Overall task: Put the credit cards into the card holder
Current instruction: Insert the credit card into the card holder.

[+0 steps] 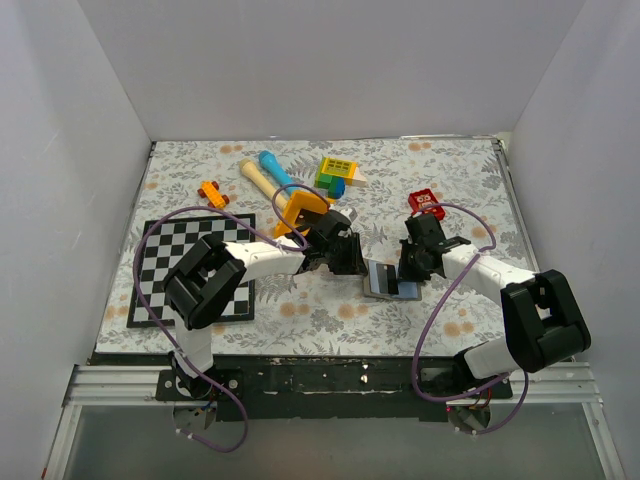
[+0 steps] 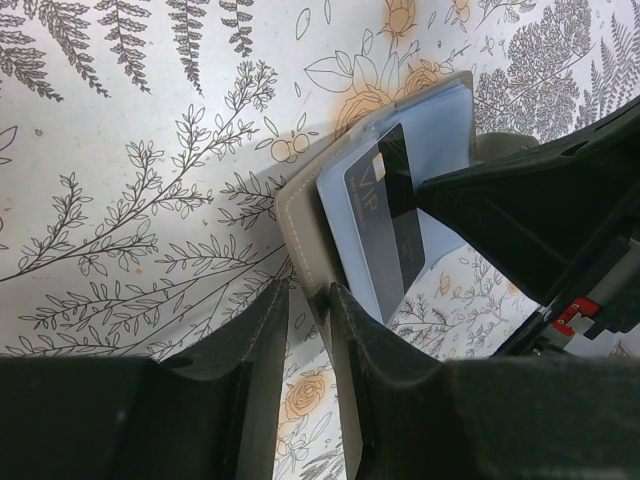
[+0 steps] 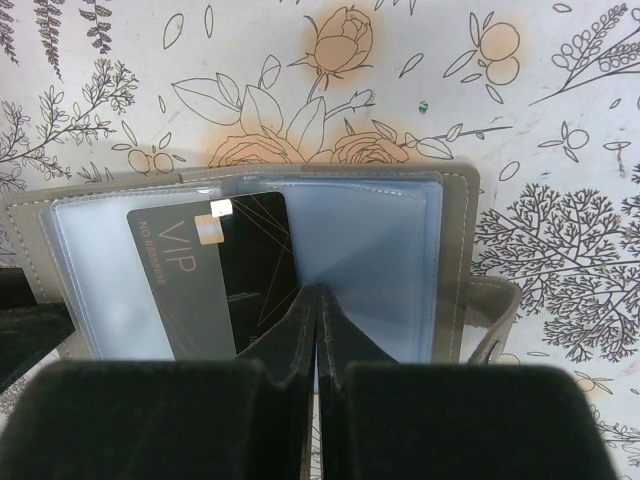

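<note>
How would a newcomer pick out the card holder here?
On the floral table, look between the left gripper and right gripper. The card holder lies open there: a flat grey wallet with pale blue pockets and a black VIP card on them, unlike the colourful toys behind.

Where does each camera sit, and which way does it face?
Top external: above and behind, looking down on the table; left arm, right arm show.
Left wrist: looks past the left gripper at the card holder.
Right wrist: past the right gripper at the credit card.
Both wrist views share card holder and credit card.
</note>
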Motion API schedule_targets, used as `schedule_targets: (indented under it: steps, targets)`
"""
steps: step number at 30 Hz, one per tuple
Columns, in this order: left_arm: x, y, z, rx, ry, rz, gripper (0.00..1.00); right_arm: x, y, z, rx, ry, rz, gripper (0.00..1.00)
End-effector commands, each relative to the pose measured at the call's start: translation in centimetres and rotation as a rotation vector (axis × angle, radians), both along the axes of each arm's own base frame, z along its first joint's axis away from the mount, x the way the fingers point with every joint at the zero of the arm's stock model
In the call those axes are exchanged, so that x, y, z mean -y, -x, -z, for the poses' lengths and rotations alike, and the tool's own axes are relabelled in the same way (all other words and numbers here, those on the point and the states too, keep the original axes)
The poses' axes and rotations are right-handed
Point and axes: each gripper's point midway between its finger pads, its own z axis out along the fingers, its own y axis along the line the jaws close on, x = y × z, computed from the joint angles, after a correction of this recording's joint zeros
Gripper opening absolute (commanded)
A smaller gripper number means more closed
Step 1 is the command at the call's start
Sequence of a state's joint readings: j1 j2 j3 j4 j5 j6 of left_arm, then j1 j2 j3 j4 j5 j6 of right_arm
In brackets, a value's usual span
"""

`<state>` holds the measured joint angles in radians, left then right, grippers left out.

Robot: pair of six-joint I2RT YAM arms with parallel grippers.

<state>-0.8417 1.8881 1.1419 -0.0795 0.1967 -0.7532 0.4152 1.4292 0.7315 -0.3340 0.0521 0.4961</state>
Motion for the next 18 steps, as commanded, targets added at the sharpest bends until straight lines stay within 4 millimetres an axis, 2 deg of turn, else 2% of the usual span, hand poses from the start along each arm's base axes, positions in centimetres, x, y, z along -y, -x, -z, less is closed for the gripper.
schedule_targets:
  steps: [1,11,18]
  targets:
    - [1.28,-0.26,-1.85,0.018,0.054,0.011,0.23,-0.48,-1.04,-0.39,0.025,-0.011,0.000,0.01]
    - [1.79,0.03,-1.88,-0.003,0.080,0.022,0.17,-0.61,-0.99,-0.27,0.020,-0.017,-0.002,0.01]
    - [1.80,0.04,-1.87,0.000,0.081,0.025,0.02,-0.78,-1.05,-0.47,0.025,-0.025,-0.004,0.01]
